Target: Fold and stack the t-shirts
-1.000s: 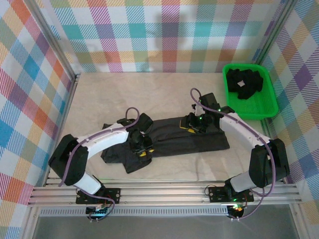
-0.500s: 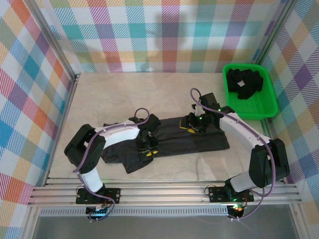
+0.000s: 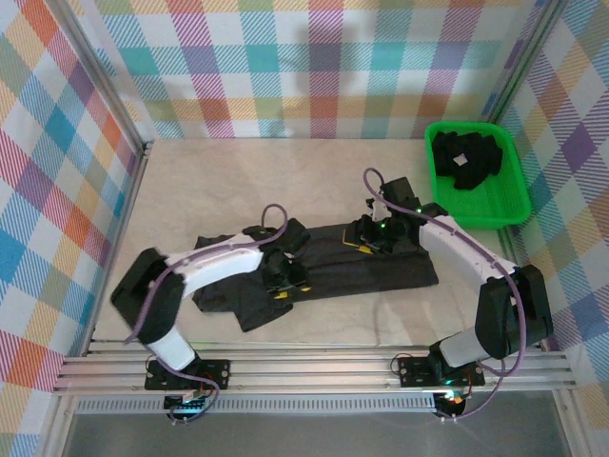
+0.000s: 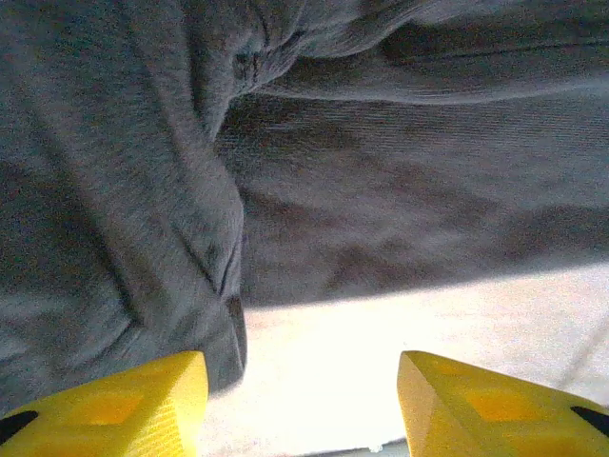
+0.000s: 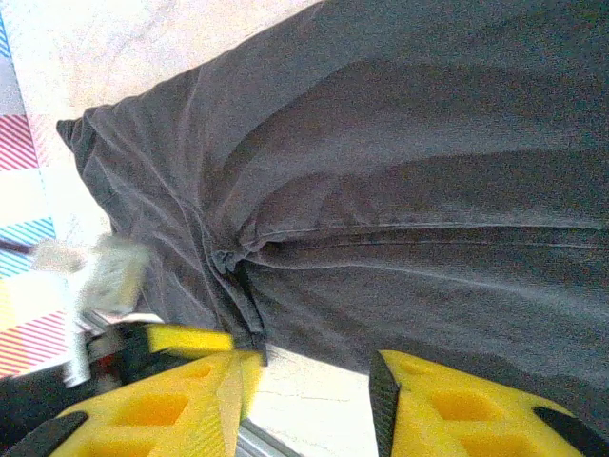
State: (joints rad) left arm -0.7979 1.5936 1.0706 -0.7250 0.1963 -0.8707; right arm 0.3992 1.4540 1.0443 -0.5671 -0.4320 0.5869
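One dark charcoal t-shirt (image 3: 352, 267) lies spread across the middle of the table, with a sleeve bunched at its left end. My left gripper (image 3: 284, 280) hovers low over the shirt's front edge. Its yellow fingers (image 4: 105, 405) stand apart with bare table between them, and the shirt (image 4: 381, 190) lies just beyond. My right gripper (image 3: 366, 240) sits over the shirt's back edge near the middle. It (image 5: 309, 405) is open too, with the shirt's hem (image 5: 400, 228) ahead of its fingertips. More dark t-shirts (image 3: 464, 157) are heaped in the bin.
A bright green plastic bin (image 3: 495, 205) stands at the back right against the checked wall. Checked walls close in the table on three sides. Bare pale table (image 3: 238, 181) lies behind the shirt. A metal rail (image 3: 314, 367) runs along the near edge.
My left gripper has shifted a little right along the shirt's front edge and its fingers have spread. The left elbow swung in and back out. The right arm has stayed put.
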